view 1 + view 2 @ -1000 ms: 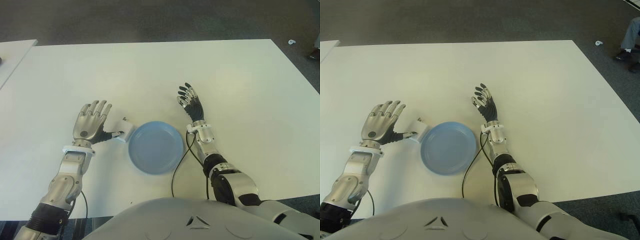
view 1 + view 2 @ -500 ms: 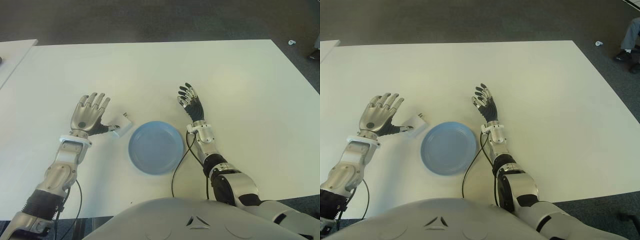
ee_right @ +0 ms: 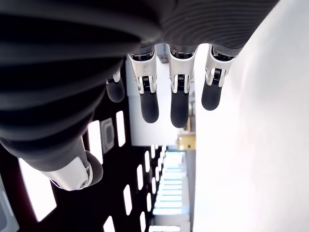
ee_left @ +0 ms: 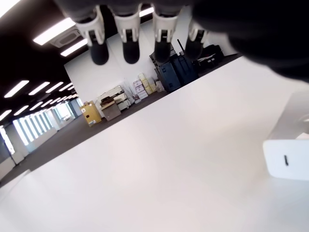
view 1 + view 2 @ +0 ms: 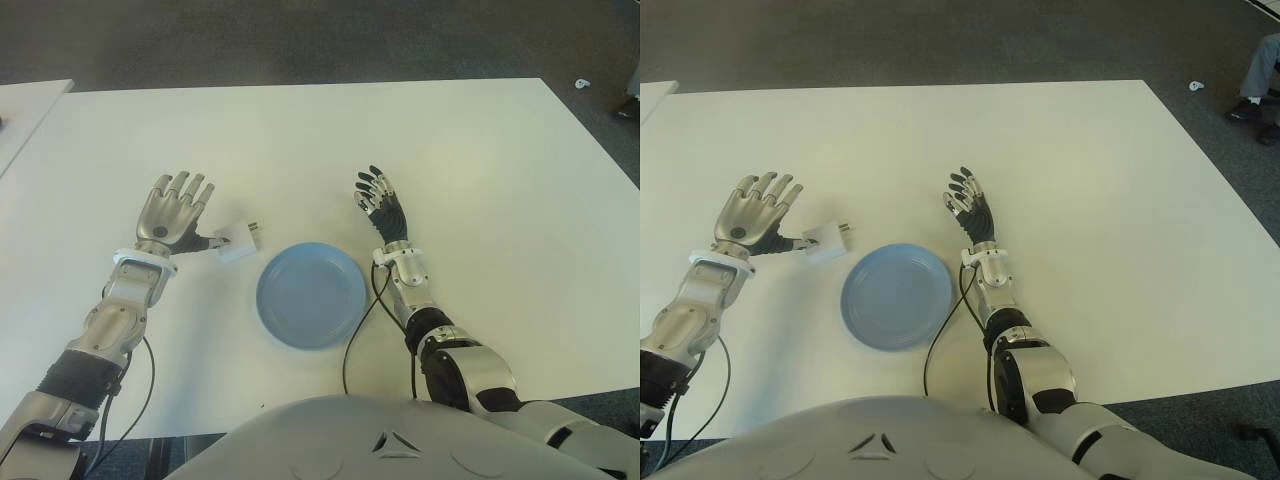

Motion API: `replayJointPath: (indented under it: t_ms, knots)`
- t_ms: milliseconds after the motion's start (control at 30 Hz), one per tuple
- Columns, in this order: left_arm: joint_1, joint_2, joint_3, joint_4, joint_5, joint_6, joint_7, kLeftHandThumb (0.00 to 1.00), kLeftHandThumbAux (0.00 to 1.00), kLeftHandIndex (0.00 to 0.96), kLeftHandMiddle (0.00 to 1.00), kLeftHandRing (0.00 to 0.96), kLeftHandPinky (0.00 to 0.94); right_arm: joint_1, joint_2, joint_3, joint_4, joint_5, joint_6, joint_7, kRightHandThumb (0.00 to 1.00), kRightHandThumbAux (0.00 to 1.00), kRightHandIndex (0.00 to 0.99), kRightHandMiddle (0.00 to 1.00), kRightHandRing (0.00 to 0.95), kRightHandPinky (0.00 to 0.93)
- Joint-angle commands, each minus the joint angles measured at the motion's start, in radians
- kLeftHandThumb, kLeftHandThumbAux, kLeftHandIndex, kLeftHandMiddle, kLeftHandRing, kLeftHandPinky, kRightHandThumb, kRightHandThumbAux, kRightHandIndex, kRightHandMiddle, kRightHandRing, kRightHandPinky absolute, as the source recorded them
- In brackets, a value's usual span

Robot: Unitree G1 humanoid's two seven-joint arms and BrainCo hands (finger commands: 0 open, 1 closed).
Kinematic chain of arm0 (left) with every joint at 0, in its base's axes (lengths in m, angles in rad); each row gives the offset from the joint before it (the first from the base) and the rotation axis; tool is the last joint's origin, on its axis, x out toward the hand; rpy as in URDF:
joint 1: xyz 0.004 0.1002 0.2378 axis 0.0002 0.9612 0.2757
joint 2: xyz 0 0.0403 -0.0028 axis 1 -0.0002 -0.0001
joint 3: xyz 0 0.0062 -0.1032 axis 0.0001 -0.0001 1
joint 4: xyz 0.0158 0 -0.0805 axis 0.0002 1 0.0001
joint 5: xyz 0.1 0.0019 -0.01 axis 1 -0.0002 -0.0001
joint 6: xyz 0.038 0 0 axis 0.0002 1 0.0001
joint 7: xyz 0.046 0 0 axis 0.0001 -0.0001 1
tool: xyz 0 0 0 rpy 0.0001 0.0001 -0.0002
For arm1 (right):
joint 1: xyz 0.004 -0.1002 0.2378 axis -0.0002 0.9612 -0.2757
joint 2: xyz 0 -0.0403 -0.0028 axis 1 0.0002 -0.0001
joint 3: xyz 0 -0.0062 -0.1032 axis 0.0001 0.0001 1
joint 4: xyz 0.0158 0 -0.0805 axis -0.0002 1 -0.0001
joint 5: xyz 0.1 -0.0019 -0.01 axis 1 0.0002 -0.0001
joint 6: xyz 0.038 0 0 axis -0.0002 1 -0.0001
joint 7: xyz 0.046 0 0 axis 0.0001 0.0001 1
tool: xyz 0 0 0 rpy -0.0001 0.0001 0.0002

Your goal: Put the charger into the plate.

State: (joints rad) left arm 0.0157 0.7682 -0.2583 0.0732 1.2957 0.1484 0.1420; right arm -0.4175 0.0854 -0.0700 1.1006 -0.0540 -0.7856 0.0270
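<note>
Left eye view: the left hand [image 5: 172,212], fingers spread, is touching the small white boxy charger [image 5: 236,242] lying left of the round blue plate [image 5: 311,293]; the right hand [image 5: 379,200] is hovering open-fingered on the plate's far right.

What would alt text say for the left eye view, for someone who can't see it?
A white charger lies on a white table, just left of an empty blue plate and apart from it. The robot's left hand shows beside the charger with fingers spread; its right hand shows open, right of the plate.
</note>
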Motion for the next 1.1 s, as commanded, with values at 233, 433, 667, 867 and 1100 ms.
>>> replayJointPath:
  t_ms: [233, 433, 667, 867, 1100]
  knots:
    - [-0.033, -0.005, -0.054, 0.069, 0.009, 0.032, -0.051, 0.179, 0.298, 0.0, 0.0, 0.0, 0.0, 0.113, 0.023, -0.013, 0.058, 0.026, 0.019, 0.013, 0.208, 0.618, 0.042, 0.2, 0.207, 0.182]
    - [-0.052, -0.015, -0.063, 0.096, -0.001, 0.052, -0.046, 0.194, 0.297, 0.0, 0.0, 0.0, 0.0, 0.114, 0.022, -0.014, 0.058, 0.025, 0.023, 0.014, 0.206, 0.618, 0.04, 0.199, 0.205, 0.178]
    - [-0.057, -0.024, -0.06, 0.099, -0.02, 0.066, -0.03, 0.198, 0.295, 0.0, 0.0, 0.0, 0.0, 0.115, 0.019, -0.015, 0.059, 0.023, 0.022, 0.014, 0.203, 0.621, 0.036, 0.198, 0.203, 0.172]
    - [-0.042, -0.029, -0.027, 0.054, -0.085, 0.054, -0.011, 0.202, 0.311, 0.0, 0.0, 0.0, 0.0, 0.116, 0.016, -0.017, 0.058, 0.024, 0.023, 0.017, 0.208, 0.636, 0.031, 0.196, 0.203, 0.174]
    - [-0.002, -0.023, 0.028, -0.047, -0.19, 0.007, 0.01, 0.216, 0.343, 0.0, 0.0, 0.0, 0.0, 0.115, 0.01, -0.018, 0.06, 0.023, 0.033, 0.02, 0.211, 0.647, 0.022, 0.192, 0.2, 0.168]
